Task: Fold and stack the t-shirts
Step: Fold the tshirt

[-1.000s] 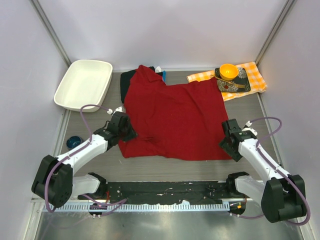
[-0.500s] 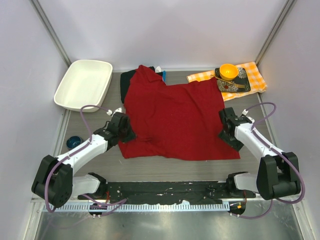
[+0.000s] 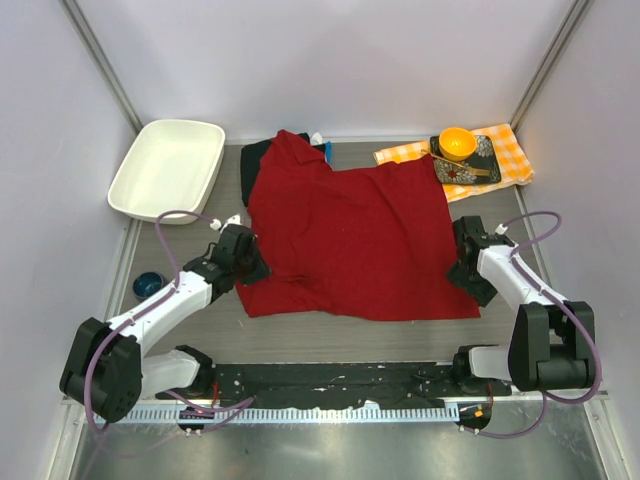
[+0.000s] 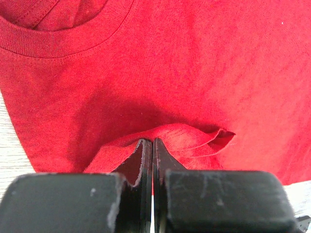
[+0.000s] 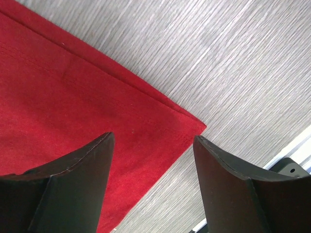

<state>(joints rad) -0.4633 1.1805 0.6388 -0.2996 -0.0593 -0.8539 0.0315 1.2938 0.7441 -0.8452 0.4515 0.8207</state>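
Note:
A bright red t-shirt (image 3: pixel 345 240) lies spread flat on the grey table. My left gripper (image 3: pixel 252 268) is at its left edge near the collar, shut on a pinched fold of the red cloth (image 4: pixel 189 138). My right gripper (image 3: pixel 462 278) is open above the shirt's near right corner (image 5: pixel 192 127), with one finger over the cloth and one over bare table. A folded black shirt (image 3: pixel 254 155) shows partly from under the red one at the back. No white shirt can be made out.
A white tray (image 3: pixel 165 168) stands at the back left. An orange-and-white checked cloth (image 3: pixel 505 150) at the back right carries a dark tray with an orange bowl (image 3: pixel 457 143). A small blue object (image 3: pixel 148 284) lies left of my left arm.
My right gripper shifted slightly at the shirt's near right corner. The shirt's right edge now lies flatter. My left gripper has stayed put.

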